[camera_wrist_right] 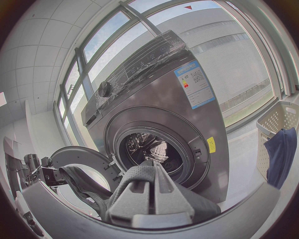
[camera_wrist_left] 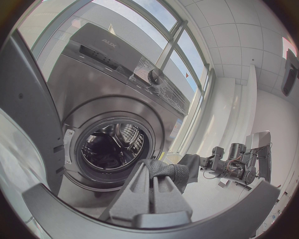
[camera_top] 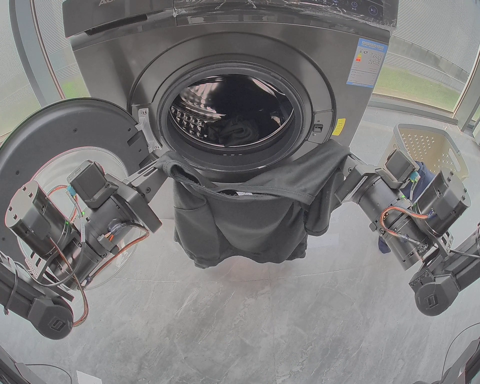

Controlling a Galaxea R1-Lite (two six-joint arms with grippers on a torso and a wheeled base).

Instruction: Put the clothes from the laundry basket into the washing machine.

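Left tool (camera_top: pixel 161 169) and right tool (camera_top: pixel 346 167) are each clamped on an end of the dark grey garment (camera_top: pixel 250 220), stretched just below the washing machine (camera_top: pixel 325 75) opening. Dark clothes (camera_top: pixel 235 131) sit in its drum. The door (camera_top: pixel 55 130) is swung open at the machine's left, beside the left tool. The laundry basket (camera_top: pixel 430 144) is at the machine's right, with blue cloth (camera_wrist_right: pixel 282 155) draped over its rim.

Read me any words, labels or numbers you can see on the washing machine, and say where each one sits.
Logo on the washer top panel: a brand mark, left unquoted.
Blue label, upper front: print, code square, coloured bars, too small to read.
Yellow sticker, below that label: too small to read.
Panel marks, top edge: too blurred to read.
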